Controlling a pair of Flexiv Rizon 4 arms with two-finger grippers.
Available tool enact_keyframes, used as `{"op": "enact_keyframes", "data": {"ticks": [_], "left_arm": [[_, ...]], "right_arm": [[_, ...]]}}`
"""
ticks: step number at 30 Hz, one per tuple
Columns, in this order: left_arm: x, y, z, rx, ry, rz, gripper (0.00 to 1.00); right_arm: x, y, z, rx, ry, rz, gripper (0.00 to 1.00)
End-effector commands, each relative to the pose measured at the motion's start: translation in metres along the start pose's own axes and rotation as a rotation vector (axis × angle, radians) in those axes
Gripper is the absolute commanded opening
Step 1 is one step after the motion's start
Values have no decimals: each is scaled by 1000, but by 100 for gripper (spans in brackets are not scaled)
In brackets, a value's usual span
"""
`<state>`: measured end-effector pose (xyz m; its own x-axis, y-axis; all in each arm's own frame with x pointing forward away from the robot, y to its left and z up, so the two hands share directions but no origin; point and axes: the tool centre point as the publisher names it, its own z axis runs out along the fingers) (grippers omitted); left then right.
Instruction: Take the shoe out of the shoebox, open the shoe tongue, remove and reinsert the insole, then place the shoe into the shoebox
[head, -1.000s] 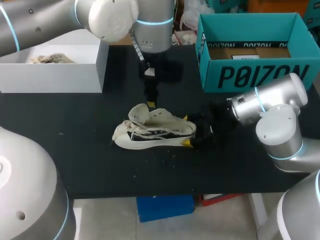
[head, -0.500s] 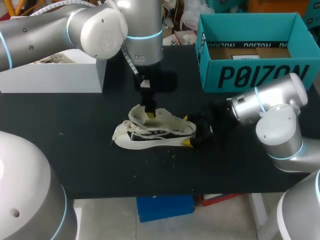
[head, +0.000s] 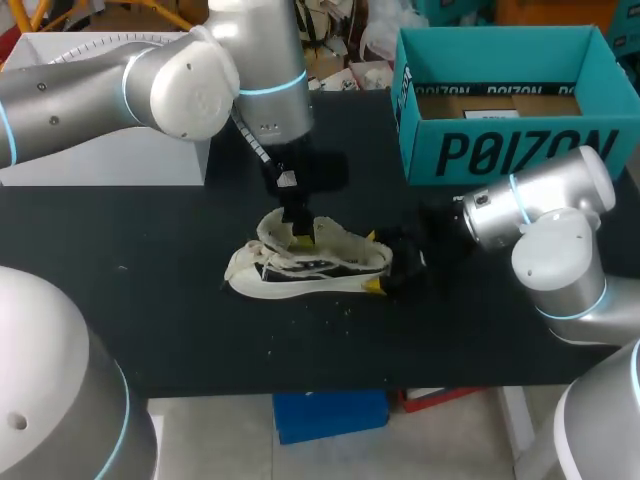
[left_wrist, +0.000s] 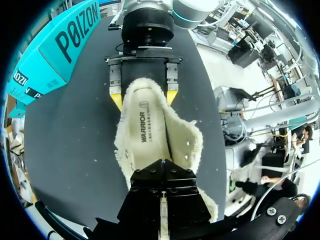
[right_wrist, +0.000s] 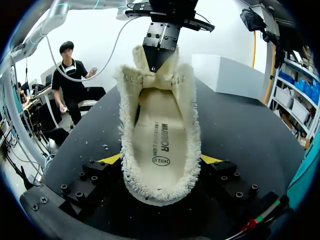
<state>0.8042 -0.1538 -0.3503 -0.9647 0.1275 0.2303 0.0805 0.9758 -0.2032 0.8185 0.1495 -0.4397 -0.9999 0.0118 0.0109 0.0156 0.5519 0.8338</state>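
Left arm swung lower, and the left gripper (head: 296, 226) dropped from above the shoe (head: 310, 262) onto its raised tongue. Its black fingers are pressed together, but I can't tell if they pinch the fabric. The right gripper (head: 371, 262) clamps the heel between its yellow tips. The shoe is cream with a fuzzy fleece lining and a flat printed insole (right_wrist: 161, 135), and it sits on the matte black table (head: 180, 300). A teal cardboard shoebox (head: 505, 110) stands behind, well apart.

Left arm enters from 10 o'clock, gripper (head: 297, 225) pointing down, fingers together. Right arm enters from 3 o'clock, gripper (head: 376, 262) clamping shoe (head: 300, 265).
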Motion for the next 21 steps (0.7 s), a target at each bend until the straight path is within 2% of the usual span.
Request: {"op": "enact_keyframes", "data": {"ticks": [1, 21], "left_arm": [[-2, -4, 9, 6, 12, 2, 0], [0, -18, 47, 8, 69, -28, 0]], "right_arm": [[-1, -4, 4, 2, -1, 2, 0], [-1, -4, 4, 2, -1, 2, 0]]}}
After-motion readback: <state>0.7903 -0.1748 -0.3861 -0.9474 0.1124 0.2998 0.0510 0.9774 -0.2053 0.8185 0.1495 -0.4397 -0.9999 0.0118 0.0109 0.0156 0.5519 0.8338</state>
